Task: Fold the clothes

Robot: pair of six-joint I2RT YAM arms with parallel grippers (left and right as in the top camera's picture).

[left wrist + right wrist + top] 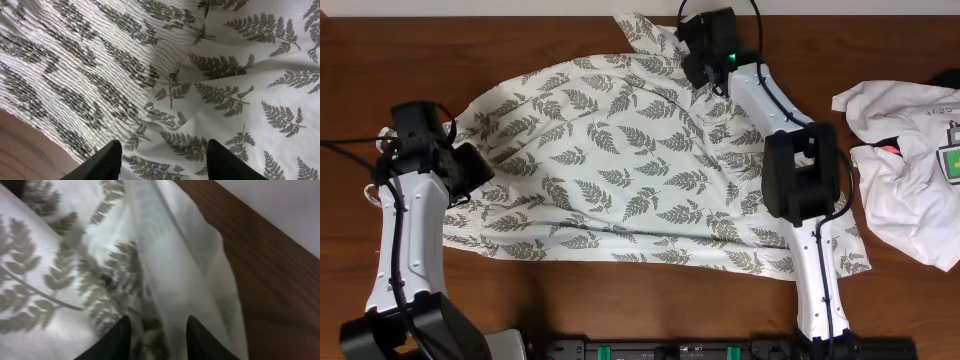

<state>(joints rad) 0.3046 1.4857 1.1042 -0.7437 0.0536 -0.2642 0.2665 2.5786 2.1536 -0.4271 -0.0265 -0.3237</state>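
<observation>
Seemingly early in folding, the clothes (620,170) lie spread on the surface (620,310), left pincer (162,159) wide over the ruched edge, right pincer (156,335) narrow astride a far-corner fold, grip unclear, so the next move likely needs a firm pinch.

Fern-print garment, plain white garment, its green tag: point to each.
Fern-print garment (620,170): overhead view, middle of the spread fabric.
Plain white garment (905,205): overhead view, lower crumpled part.
Green tag (953,165): overhead view, its centre, at the picture's edge.
</observation>
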